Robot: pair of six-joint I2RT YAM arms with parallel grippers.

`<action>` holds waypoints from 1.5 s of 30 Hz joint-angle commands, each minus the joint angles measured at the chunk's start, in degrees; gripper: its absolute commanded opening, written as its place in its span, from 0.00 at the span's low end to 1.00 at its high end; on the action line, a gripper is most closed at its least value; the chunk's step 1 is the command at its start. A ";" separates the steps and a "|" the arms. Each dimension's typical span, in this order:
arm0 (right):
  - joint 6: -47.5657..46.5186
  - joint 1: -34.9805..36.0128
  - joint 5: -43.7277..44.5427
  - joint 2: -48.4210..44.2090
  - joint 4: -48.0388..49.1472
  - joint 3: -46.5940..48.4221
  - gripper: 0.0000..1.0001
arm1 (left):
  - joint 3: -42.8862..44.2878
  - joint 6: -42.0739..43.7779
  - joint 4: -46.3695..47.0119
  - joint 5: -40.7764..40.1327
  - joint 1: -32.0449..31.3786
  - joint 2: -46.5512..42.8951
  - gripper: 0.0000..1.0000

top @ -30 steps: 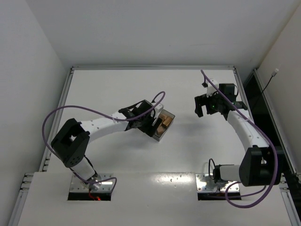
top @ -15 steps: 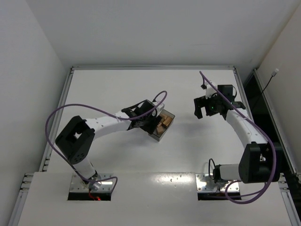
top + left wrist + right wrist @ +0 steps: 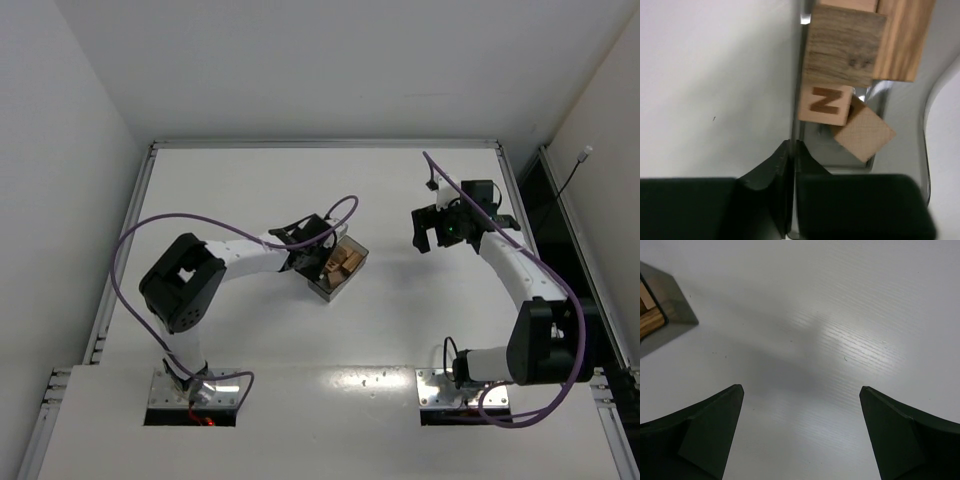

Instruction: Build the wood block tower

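Bench with two arms, viewed from above and from each wrist. The wood blocks [image 3: 842,47] all lie loose inside a small dark bin [image 3: 325,288] near the middle of the table [image 3: 250,180], slightly left of centre. At least four show from the left wrist, among them one stamped with a letter N [image 3: 824,105] and a plain cube [image 3: 862,132] lying at an angle beside it. No tower stands anywhere on the table, so the task is judged to be at its opening step: getting blocks out of the bin. The left gripper [image 3: 791,147] is at the bin's left side, its fingers pinched together on the thin upright wall of the bin and touching no block. The right gripper [image 3: 801,388] hovers over bare table well to the right of the bin, fingers spread wide and holding nothing. The next move probably calls for the left arm to steady or tip the bin, and for one gripper to close on a single cube. The cubes lie packed against one another, so little room is left for a finger between them.
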 commanded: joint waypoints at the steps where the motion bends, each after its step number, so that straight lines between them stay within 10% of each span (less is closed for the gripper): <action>1: 0.43 0.43 0.51 0.23 2.10 0.97 0.99 | 1.64 -0.24 0.93 -1.10 1.65 -0.10 0.00; 12: 0.43 0.43 -0.02 0.75 2.10 0.97 0.99 | 0.49 -5.07 -2.05 -40.70 2.35 -8.80 0.00; 20: 0.43 0.43 -0.54 0.75 2.10 2.11 0.99 | 0.50 1.86 -3.11 -55.31 0.61 -5.47 0.00; 25: 0.43 0.43 -0.54 0.23 2.10 2.11 0.99 | -7.82 12.63 13.52 -73.05 -6.76 -2.91 0.00; 38: 0.43 0.43 0.51 -3.55 1.58 0.97 0.99 | -16.90 40.17 40.29 -84.94 -26.36 0.68 0.00; 45: 0.43 0.43 1.04 -6.10 2.10 -0.09 0.99 | -10.85 22.46 18.80 -88.12 -33.94 5.69 0.00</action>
